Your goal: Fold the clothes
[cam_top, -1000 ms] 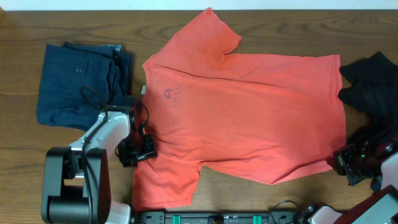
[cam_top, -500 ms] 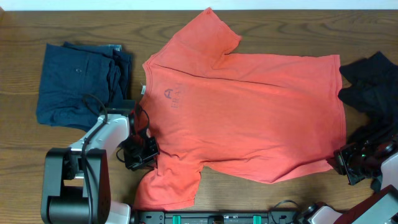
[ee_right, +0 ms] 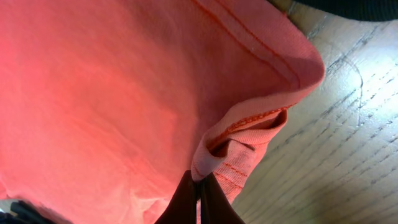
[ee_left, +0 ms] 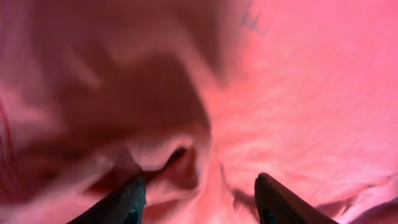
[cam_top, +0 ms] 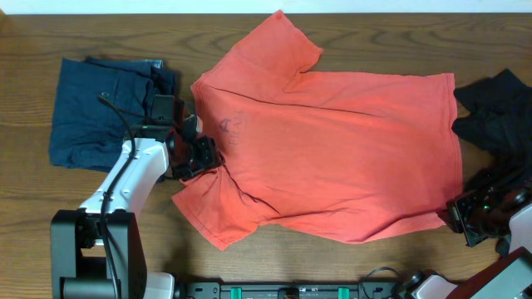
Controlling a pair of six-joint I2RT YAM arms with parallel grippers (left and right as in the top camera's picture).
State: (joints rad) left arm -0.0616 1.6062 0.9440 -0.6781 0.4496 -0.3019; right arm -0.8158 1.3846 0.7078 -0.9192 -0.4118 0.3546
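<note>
**Colleague:** Where's the shirt lying?

**Me:** I see the large coral-red short-sleeved T-shirt (cam_top: 349, 149) spread flat across the middle of the brown wooden table (cam_top: 100, 33), with its collar toward my left arm. The folded dark navy garment (cam_top: 100, 112) sits just beyond the collar. The crumpled black garment (cam_top: 495, 108) is by the hem.

**Colleague:** And the pincers?

**Me:** My left gripper (cam_top: 202, 158) rests over the cloth where the near sleeve meets the body. Its fingers (ee_left: 134, 199) stand apart, with rumpled red fabric beneath and nothing clamped. My right gripper (ee_right: 199, 186) is pinched together on the shirt's near hem corner.
</note>
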